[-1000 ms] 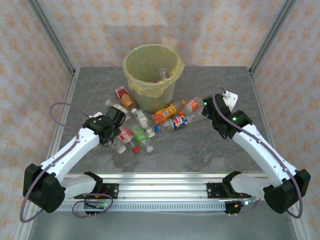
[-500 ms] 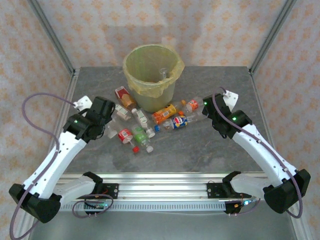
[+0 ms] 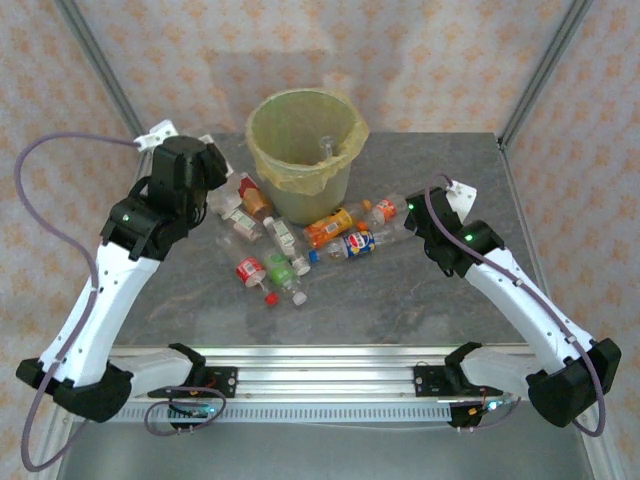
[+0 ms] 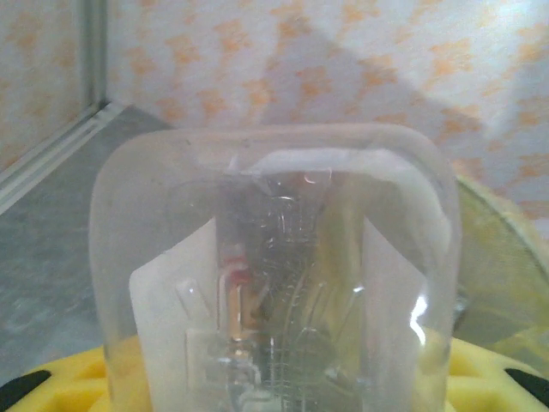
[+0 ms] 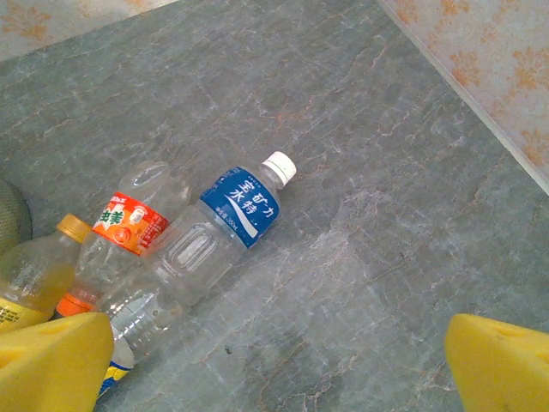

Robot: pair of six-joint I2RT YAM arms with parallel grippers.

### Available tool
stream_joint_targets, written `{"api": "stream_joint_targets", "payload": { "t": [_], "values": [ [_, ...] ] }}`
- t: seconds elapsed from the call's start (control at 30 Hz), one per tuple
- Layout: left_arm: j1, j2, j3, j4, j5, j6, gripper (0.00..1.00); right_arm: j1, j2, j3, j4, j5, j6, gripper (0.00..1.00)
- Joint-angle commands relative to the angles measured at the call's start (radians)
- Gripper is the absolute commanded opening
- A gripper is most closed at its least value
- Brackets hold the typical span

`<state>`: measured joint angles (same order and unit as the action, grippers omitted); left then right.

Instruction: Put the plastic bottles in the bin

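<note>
The left arm [image 3: 105, 280] reaches up just left of the bin [image 3: 312, 172], lined with a yellow-green bag, its jaws clamped on a clear bottle [image 4: 274, 249]. The right arm [image 3: 520, 290] hangs low over the grey surface [image 3: 400, 300], jaws wide apart, near a blue-labelled bottle [image 5: 225, 225]. The other plastic bottles [image 3: 330, 228] lie scattered on the surface in front of the bin

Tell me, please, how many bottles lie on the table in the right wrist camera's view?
3. The blue-labelled bottle lies mid-frame, the orange-labelled bottle beside it, the yellow bottle at the left edge. A fourth may be hidden lower left.
</note>
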<state>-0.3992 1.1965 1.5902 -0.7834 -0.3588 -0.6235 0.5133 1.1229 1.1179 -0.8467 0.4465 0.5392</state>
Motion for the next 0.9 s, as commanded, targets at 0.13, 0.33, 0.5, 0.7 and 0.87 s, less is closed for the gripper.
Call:
{"api": "stream_joint_targets", "payload": {
  "t": [0.13,0.33,0.5,0.7,0.87],
  "values": [
    [-0.033,0.132,0.183,0.172,0.107,0.198,0.24,-0.006,-0.023,-0.017,-0.014,0.033,0.013,0.99],
    [-0.052,0.295,0.369,0.22,0.256,0.339,0.22,-0.006,-0.024,-0.011,-0.02,0.031,0.018,0.99],
    [-0.056,0.458,0.558,0.183,0.352,0.449,0.22,-0.007,-0.025,-0.004,-0.032,0.026,0.025,0.99],
    [-0.058,0.674,0.835,0.025,0.391,0.57,0.23,-0.007,-0.046,0.002,-0.051,0.022,0.036,0.99],
    [-0.059,0.818,0.998,-0.081,0.39,0.638,0.23,-0.007,-0.059,0.002,-0.054,0.016,0.045,0.99]
  ]
}}
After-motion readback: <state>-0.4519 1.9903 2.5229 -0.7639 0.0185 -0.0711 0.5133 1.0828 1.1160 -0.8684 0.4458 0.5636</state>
